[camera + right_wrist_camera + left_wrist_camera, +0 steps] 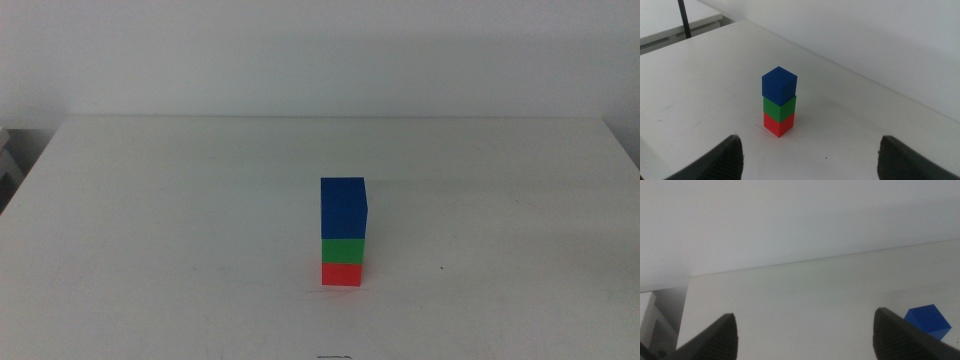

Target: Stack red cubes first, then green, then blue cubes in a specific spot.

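A three-cube tower stands on the white table [150,220], a little right of centre in the middle view. The red cube [341,273] is at the bottom, the green cube [342,250] rests on it, and the blue cube [343,207] sits on top. The right wrist view shows the same tower, red [778,124], green [779,108], blue [779,85], well beyond my right gripper [810,159], which is open and empty. My left gripper [805,337] is open too, with only the blue cube [928,321] showing beside one jaw. Neither arm appears in the middle view.
The table's far edge [330,118] meets a plain white wall. A dark pole [684,20] and a lower surface lie past the table's edge in the right wrist view.
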Robot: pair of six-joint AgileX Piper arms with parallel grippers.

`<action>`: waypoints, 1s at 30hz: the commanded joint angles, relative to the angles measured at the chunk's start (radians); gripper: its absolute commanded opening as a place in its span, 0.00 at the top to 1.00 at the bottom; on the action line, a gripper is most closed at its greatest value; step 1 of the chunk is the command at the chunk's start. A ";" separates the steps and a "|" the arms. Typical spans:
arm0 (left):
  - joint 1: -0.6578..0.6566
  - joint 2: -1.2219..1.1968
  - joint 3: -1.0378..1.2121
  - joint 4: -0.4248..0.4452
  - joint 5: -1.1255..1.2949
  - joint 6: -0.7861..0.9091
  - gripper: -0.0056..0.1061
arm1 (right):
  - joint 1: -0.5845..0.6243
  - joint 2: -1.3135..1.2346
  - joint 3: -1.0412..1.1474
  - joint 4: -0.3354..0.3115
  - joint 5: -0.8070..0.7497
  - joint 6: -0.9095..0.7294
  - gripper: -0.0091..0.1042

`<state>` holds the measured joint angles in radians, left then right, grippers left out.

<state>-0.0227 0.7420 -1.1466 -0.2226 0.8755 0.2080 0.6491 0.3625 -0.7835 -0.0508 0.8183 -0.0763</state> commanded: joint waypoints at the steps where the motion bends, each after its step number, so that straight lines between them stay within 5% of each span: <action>1: 0.003 -0.008 -0.024 -0.025 -0.075 -0.002 0.14 | -0.006 0.013 -0.024 -0.014 -0.072 -0.009 0.11; 6: 0.003 -0.042 -0.024 0.007 -0.075 -0.002 0.14 | -0.006 0.013 -0.021 -0.018 -0.072 -0.009 0.11; 10: 0.003 -0.083 -0.024 0.064 -0.077 -0.002 0.14 | -0.007 0.013 0.026 -0.084 -0.094 -0.009 0.11; 15: 0.003 -0.130 0.002 0.064 -0.152 -0.002 0.14 | -0.038 -0.034 0.188 -0.092 -0.356 -0.009 0.11; 20: 0.003 -0.210 0.200 0.064 -0.424 -0.002 0.14 | -0.200 -0.112 0.368 -0.055 -0.613 -0.009 0.11; 25: 0.003 -0.304 0.441 0.064 -0.629 -0.002 0.14 | -0.412 -0.188 0.475 0.041 -0.622 -0.009 0.11; 30: 0.003 -0.391 0.700 0.064 -0.771 -0.002 0.14 | -0.567 -0.269 0.559 0.039 -0.623 -0.009 0.11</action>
<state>-0.0219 0.3628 -0.4798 -0.1512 0.2297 0.2080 0.1239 0.1034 -0.2181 -0.0101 0.2788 -0.0763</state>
